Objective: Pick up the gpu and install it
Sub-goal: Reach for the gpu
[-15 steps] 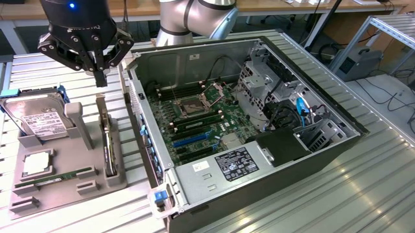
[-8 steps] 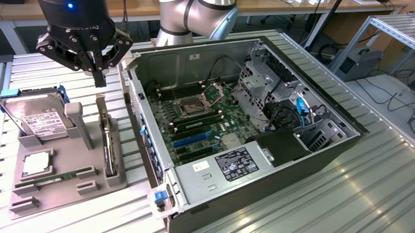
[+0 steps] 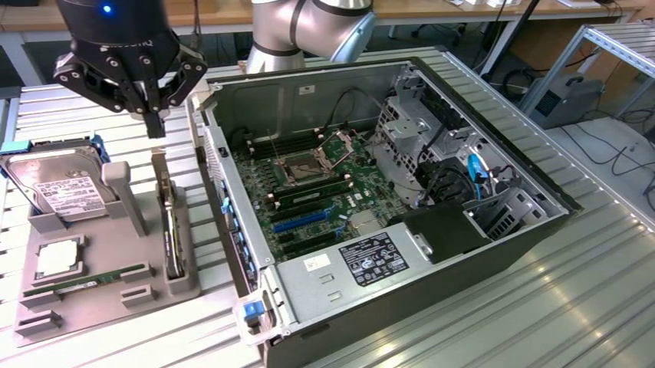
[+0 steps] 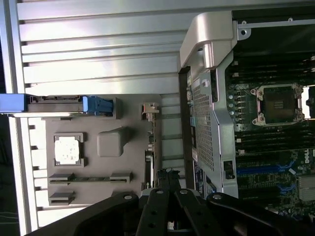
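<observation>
We see the gripper [image 3: 156, 123] hanging over the far end of the gray parts tray [image 3: 92, 299]. Its jaws are pressed fully together and hold nothing. The gpu [image 3: 172, 230] stands on edge in the tray's long slot, on the side nearest the open computer case [image 3: 511, 253]. The closed jaw tips sit above the card's far end, and as far as we can tell they are not touching it.

On the same tray we find three other parts:
- the hard drive [image 3: 61, 192], standing in its holder with blue rails
- a processor [image 3: 57, 259], lying flat in a square pocket
- a green RAM stick [image 3: 87, 282], standing on edge just beside the processor

The case lies on its side on the slatted metal counter [image 3: 584, 307] — its motherboard [image 3: 307, 192] faces up, with blue expansion slots [image 3: 302, 222] in view.
</observation>
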### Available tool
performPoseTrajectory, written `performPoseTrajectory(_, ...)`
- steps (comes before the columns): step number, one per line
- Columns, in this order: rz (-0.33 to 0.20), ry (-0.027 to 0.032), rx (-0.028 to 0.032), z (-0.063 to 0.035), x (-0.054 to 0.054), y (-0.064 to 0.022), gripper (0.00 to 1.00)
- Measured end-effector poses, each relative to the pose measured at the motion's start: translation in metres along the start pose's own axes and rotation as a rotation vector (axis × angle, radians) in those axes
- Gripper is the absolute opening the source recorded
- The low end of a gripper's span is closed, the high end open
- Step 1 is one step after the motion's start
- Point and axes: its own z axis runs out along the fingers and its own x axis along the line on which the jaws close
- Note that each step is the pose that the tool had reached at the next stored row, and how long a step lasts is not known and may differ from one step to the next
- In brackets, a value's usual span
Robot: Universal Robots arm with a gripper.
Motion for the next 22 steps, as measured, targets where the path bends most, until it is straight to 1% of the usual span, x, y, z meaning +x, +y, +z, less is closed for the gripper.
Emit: performPoseTrajectory(22,0.000,0.0001,0.0001,-0.0003,0.011,-0.0009,0.11)
